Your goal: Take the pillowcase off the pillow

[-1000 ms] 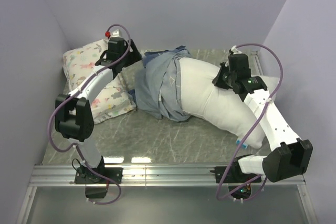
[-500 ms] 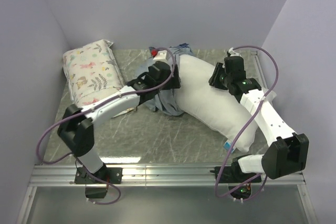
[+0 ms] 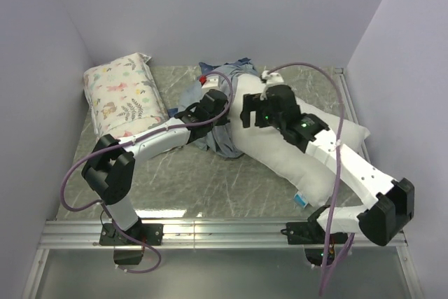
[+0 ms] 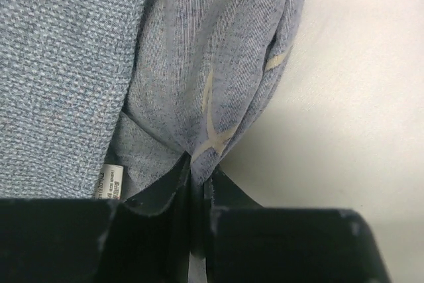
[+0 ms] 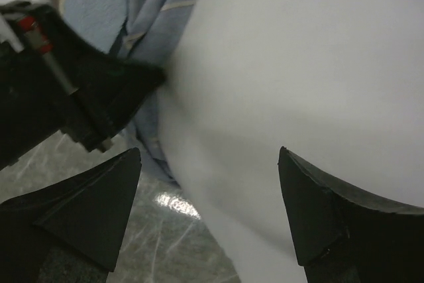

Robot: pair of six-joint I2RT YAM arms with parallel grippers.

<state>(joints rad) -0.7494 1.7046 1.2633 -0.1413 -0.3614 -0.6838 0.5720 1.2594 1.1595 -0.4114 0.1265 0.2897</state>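
The plump white pillow (image 3: 301,148) lies aslant across the table, with a small blue tag (image 3: 299,199) at its near seam. The pillowcase (image 3: 218,139) is bunched inside-out round its far left end. My left gripper (image 3: 222,108) is shut on a fold of that blue-grey cloth (image 4: 218,64), right beside the bare pillow (image 4: 344,97); its jaws (image 4: 197,171) pinch the fabric tight. My right gripper (image 3: 250,115) hovers open over the pillow (image 5: 298,64), fingers wide apart (image 5: 209,157), nothing between them. The pillowcase (image 5: 132,4) and the left gripper (image 5: 86,97) show just to its left.
A smaller floral-print pillow (image 3: 122,96) lies at the back left against the wall. Pale walls close the table on the left, back and right. A white care label (image 4: 112,180) is sewn on the pillowcase. Bare marbled table (image 3: 210,180) lies in front.
My left arm swung from the floral pillow to the pillowcase and shut on a fold. My right gripper opened, let go of the pillow and slid left towards the bunched cloth.
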